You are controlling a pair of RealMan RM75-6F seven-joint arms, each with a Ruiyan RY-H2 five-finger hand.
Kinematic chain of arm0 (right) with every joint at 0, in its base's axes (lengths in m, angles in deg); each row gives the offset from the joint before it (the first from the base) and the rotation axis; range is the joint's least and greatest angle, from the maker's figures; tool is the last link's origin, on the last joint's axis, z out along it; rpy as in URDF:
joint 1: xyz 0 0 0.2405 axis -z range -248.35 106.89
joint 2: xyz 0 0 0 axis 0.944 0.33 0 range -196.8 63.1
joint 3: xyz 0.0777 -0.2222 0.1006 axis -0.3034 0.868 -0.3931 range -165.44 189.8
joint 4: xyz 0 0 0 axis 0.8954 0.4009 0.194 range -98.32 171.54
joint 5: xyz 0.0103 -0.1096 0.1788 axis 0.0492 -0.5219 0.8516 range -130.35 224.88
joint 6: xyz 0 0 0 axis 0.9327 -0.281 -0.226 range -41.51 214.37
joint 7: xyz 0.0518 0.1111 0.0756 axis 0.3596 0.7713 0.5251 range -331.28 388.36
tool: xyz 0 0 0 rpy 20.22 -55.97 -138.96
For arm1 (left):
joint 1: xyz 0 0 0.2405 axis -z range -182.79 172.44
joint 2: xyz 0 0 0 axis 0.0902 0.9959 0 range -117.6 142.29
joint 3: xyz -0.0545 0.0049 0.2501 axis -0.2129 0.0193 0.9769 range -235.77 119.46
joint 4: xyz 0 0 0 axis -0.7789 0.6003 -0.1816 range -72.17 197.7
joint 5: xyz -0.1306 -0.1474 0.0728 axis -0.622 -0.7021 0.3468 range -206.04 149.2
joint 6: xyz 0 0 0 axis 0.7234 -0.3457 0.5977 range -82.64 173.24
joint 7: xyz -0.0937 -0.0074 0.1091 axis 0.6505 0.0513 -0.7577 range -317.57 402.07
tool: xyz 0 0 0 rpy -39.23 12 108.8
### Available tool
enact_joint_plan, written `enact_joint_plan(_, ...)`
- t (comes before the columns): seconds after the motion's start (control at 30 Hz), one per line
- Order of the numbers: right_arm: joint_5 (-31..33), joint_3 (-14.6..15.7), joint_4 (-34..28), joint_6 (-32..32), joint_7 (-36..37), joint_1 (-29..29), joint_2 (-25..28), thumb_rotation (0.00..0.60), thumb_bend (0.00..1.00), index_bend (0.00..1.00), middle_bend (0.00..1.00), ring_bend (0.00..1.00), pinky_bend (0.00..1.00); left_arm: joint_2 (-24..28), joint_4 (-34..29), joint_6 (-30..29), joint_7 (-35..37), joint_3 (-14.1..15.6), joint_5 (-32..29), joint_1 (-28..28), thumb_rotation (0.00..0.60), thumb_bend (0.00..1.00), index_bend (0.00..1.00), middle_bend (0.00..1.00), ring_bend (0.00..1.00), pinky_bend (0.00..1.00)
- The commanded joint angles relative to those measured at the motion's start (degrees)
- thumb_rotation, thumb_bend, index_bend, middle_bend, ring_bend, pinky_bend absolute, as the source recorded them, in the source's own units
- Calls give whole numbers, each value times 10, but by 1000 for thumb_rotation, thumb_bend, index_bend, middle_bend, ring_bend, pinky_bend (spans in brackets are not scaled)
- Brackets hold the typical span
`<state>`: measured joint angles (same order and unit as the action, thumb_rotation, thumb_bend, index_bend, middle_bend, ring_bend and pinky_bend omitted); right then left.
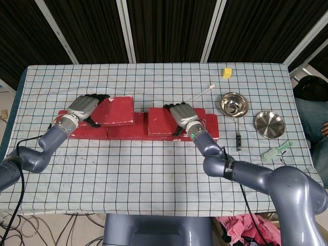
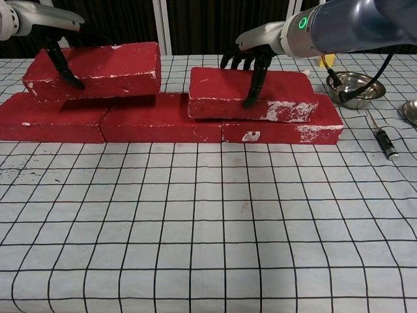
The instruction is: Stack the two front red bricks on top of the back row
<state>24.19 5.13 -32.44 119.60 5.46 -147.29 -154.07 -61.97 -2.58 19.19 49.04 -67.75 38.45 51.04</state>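
Three red bricks form the back row (image 2: 163, 125), end to end across the table. My left hand (image 1: 82, 108) grips a red brick (image 1: 117, 110) by its left end. In the chest view this left brick (image 2: 98, 70) sits slightly tilted over the left part of the row, with shadow beneath it. Black fingertips (image 2: 62, 62) of the left hand (image 2: 42, 29) reach down its front face. My right hand (image 2: 260, 45) grips the second red brick (image 2: 251, 96) from above, fingers (image 2: 251, 91) down its front. This brick (image 1: 160, 122) lies flat on the row's right half under the right hand (image 1: 182, 116).
To the right stand a steel strainer bowl (image 1: 234, 104), a second steel bowl (image 1: 269, 124), a dark pen-like tool (image 1: 239, 139) and a green object (image 1: 275, 151). A yellow block (image 1: 226, 73) and a white stick (image 1: 202, 92) lie behind. The checked cloth (image 1: 154, 179) covers the table.
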Motion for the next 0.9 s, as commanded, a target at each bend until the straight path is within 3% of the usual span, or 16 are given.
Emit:
enact_joint_plan(0.03,6,2,4,5,-4,-5,-7,600,137,131,172,173,151,-1,-1,4,-1,1,0,2,600,234,136,157,94,219)
enact_joint_plan(0.9,3,-1,18,17,-18,-3,-22,600,136,131,172,173,152,-36,17,52,27,-1,25,40,600,199,143,155,84,197)
